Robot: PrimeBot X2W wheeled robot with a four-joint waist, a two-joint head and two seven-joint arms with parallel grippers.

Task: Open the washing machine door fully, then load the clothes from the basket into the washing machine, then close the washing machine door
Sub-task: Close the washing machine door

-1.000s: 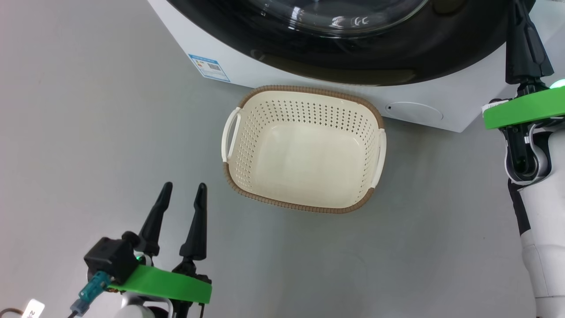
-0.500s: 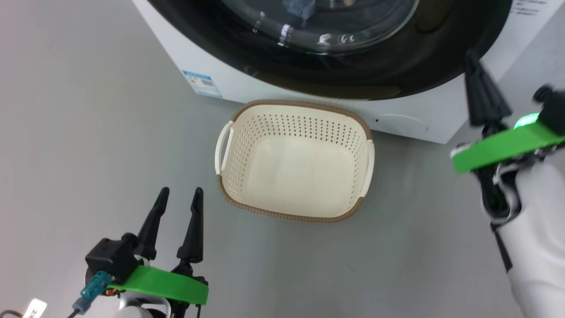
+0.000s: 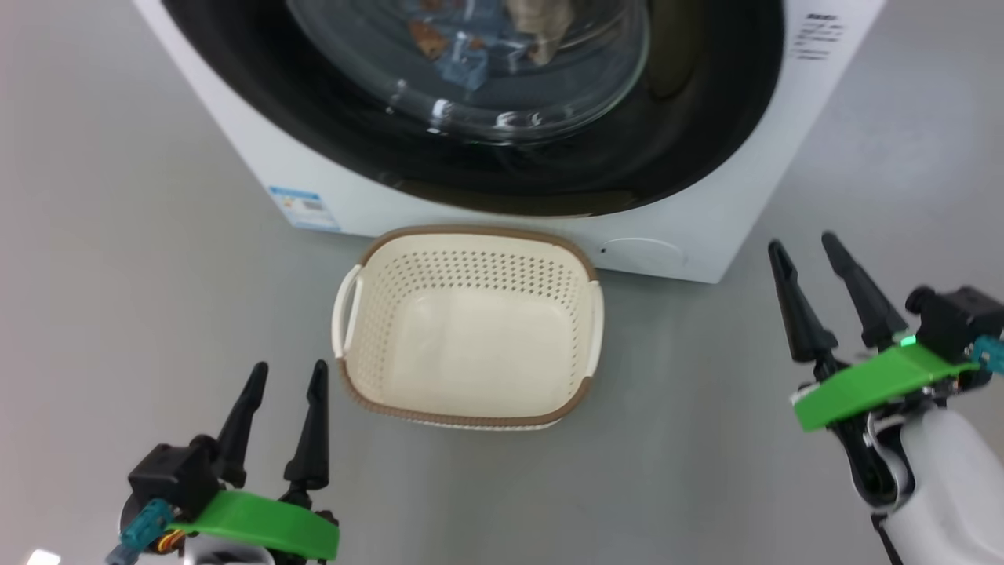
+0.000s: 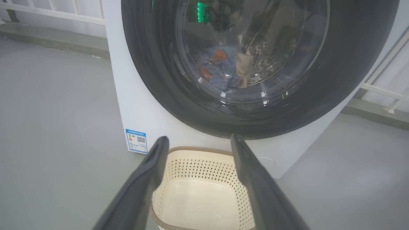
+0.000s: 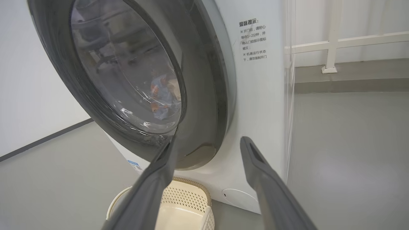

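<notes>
1. The washing machine door (image 3: 486, 157) sits flush on the washing machine (image 3: 259, 149). The clothes (image 4: 223, 68) lie low in the drum. The basket (image 3: 471, 232) stands empty on the floor at the machine's foot.
2. My left gripper (image 3: 289, 366) and right gripper (image 3: 802, 242) are spread, holding nothing.
3. Closing step looks finished. Next I confirm the latch, probably caught.
4. Blue label (image 3: 304, 207) print illegible. The notice (image 5: 252, 40) is headed "温馨提示".

You had one washing machine (image 3: 788, 110) with one door (image 3: 706, 118), one label sticker (image 3: 304, 208) and one round cap (image 3: 643, 253); one basket (image 3: 471, 232); and two tools, the left tool (image 3: 290, 365) and the right tool (image 3: 802, 240). The clothes (image 4: 220, 70) could not be counted.
</notes>
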